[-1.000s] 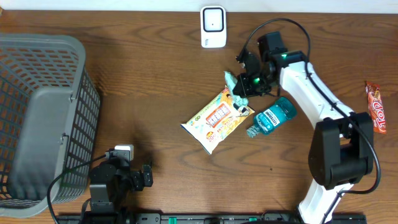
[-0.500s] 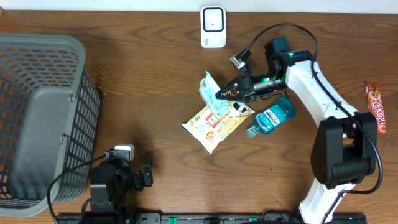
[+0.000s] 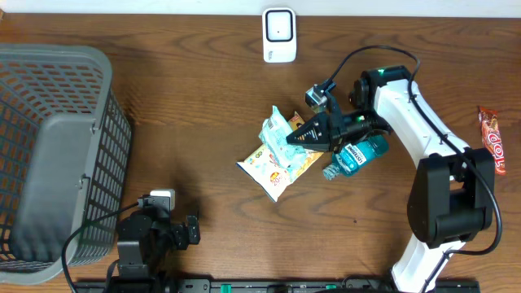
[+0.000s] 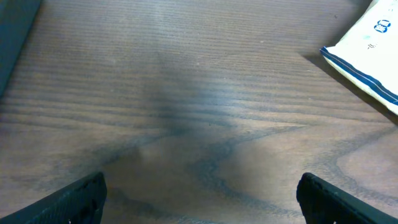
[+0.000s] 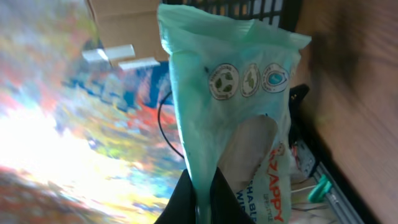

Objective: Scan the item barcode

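Item 1: your right claw (image 3: 303, 135), clenched, jaws pinched tight on one edge of the green packet (image 3: 280, 130), with the rest of the packet standing free beyond the fingertips. Item 2: the green packet itself, a soft pale-green plastic pouch with a crimped end seam, three small round emblems in a row under that seam, a pale oval flap on its face and orange lettering lower down that the fingers partly covered; the right wrist view showed it (image 5: 239, 93) filling the middle of the frame against a blurred background. Location: from overhead it overlapped the upper end of the snack bag (image 3: 273, 169), just left of the blue bottle (image 3: 356, 153), and sat well apart from the white scanner (image 3: 279, 35) at the table's far edge. Item 3: your left claw (image 4: 202, 182), released, fingers spread wide over bare wood (image 4: 186, 93) and touching nothing, parked near the grey basket (image 3: 49, 155). Item 4: a red candy bar (image 3: 492, 140), lying at the right edge.
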